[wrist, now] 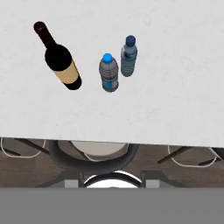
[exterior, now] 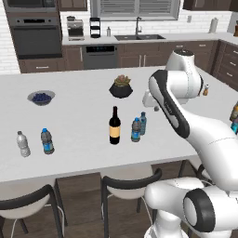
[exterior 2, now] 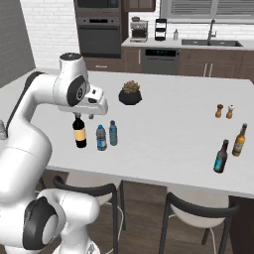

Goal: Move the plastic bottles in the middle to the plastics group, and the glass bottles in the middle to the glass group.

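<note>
The wine bottle and both blue-capped bottles stand mid-worktop, unmoved; plastics group far left, glass group far right; nothing sorted yet, by my reading; whether the fingers are spread, I cannot tell.

wine bottle neck behind arm (right base view), amber bottle cropped (left base view)

A home kitchen: a long white island counter with stools tucked under its near edge, dark wood cabinets along the back wall, a built-in wall oven, a dishwasher, a sink with faucet under the window, and a coffee maker (white brick tiling behind it all).
</note>
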Controlling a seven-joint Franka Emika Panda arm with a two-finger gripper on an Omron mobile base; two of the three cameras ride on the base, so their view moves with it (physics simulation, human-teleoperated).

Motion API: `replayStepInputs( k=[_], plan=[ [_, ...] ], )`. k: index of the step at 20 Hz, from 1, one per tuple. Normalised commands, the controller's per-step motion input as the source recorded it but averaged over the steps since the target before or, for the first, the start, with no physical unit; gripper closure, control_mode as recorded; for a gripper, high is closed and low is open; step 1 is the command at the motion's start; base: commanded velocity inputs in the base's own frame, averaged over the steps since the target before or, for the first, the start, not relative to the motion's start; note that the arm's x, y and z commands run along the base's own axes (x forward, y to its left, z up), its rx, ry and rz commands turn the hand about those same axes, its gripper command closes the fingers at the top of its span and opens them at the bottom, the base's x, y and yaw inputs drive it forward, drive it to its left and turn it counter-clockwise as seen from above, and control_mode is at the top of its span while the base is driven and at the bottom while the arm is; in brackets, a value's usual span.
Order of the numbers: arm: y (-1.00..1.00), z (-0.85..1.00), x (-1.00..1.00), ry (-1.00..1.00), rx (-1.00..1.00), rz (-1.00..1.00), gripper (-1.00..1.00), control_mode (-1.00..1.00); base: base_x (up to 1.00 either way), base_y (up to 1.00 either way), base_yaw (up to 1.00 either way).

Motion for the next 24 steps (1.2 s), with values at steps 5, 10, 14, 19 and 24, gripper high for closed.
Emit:
replayStepInputs(
  k=[5,10,14,19,24],
  plan=[
    [0.00,-0.03,-0.03,0.07,0.00,0.00,-1.00,-1.00,0.00,0.00,0.00],
    [0.18,0.00,0.01,-0.03,0.00,-0.03,-1.00,-1.00,0.00,0.00,0.00],
    [0.92,0.00,0.09,-0.01,-0.07,0.00,-1.00,-1.00,0.00,0.00,0.00],
    [0.59,0.00,0.11,-0.07,-0.01,0.11,-1.00,-1.00,0.00,0.00,0.00],
    [0.19,0.00,0.35,-0.07,0.00,0.10,-1.00,-1.00,0.00,0.00,0.00]
  ],
)
